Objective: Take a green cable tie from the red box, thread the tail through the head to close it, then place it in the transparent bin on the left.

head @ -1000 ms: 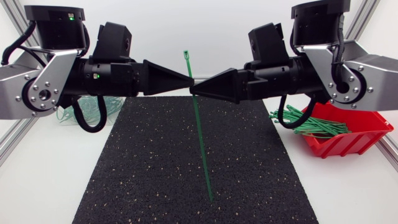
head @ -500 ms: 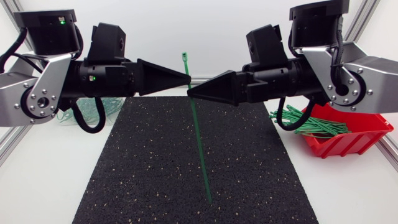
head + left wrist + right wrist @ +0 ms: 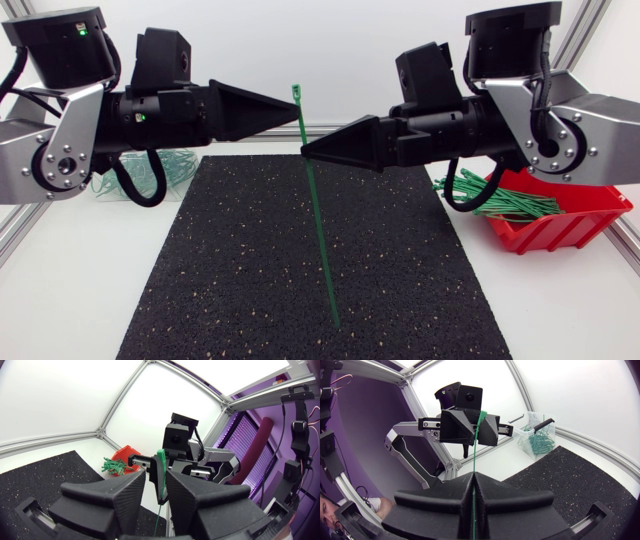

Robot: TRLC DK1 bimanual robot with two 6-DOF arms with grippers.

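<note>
Over the black speckled mat (image 3: 230, 270), a thin green plastic cable tie (image 3: 322, 245) stands nearly upright, head up and tail hanging. The matte black right tool (image 3: 304, 150) is clamped just below that head. The matte black left tool (image 3: 297, 108), fingers apart, meets the head from the opposite side.

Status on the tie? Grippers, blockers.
Right gripper shut on tie, below its head. Left gripper open around head end. Tie straight, not threaded. Nothing in the way.

Left arm (image 3: 60, 150), right arm (image 3: 575, 120): silver-grey screwed links, black joints. Left pincer (image 3: 296, 107), right pincer (image 3: 304, 150): matte black wedge fingers. Black cables (image 3: 140, 192) loop behind each pincer. Green light (image 3: 80, 30) well behind left pincer.
</note>
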